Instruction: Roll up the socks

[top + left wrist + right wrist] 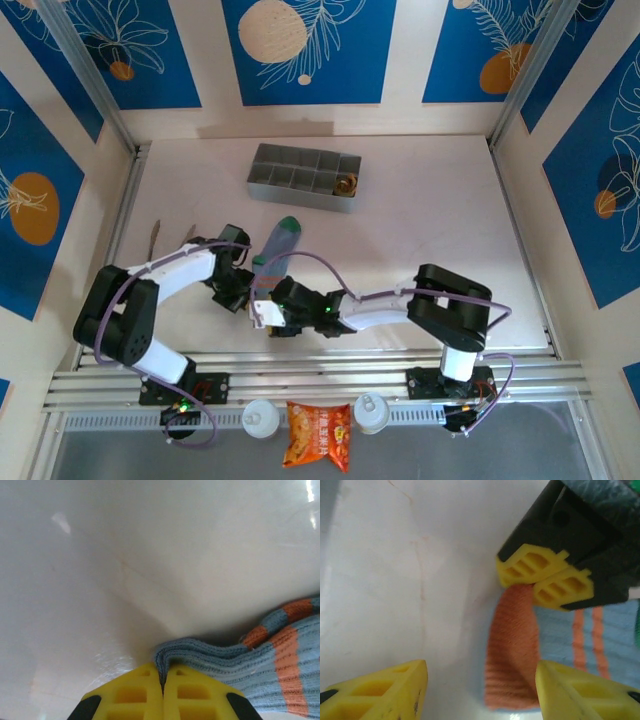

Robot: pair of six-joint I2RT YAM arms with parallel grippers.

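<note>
A grey-blue sock (272, 250) with a green toe (288, 224) lies stretched on the white table, toe toward the far side. Its orange cuff (512, 645) is at the near end, and orange stripes (287, 672) cross the leg. My left gripper (243, 292) is shut on a pinched fold of the sock's grey-blue edge (165, 655), close to the cuff. In the right wrist view the left gripper's fingers (547, 577) grip the fabric just beyond the cuff. My right gripper (480, 690) is open low over the table, the cuff lying between its fingers near the right fingertip (580, 690).
A grey compartment tray (303, 178) stands at the back with a small round item (347, 184) in one cell. Two thin utensils (155, 238) lie at the left. An orange snack packet (318, 435) and two white caps (260, 418) sit by the front rail.
</note>
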